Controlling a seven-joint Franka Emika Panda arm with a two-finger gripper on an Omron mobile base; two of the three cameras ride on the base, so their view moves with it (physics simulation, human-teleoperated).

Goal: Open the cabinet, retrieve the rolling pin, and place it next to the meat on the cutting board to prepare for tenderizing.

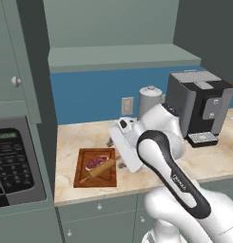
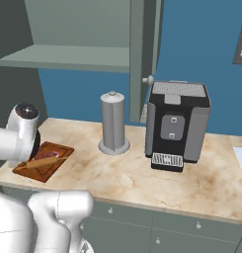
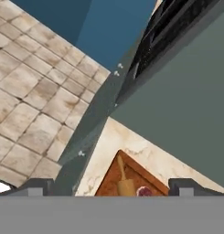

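The reddish-brown cutting board lies on the counter's left part. On it rests the red-pink meat, with the tan rolling pin lying diagonally beside it and touching nothing else. My gripper hovers just right of the board, open and empty, its tips wide apart. The cabinet above stands open: one door swung left, the other door edge-on.
A black and silver coffee machine stands at the counter's right. A grey cylinder on a round base is near the wall. A black oven panel flanks the left. Knobbed drawers run below.
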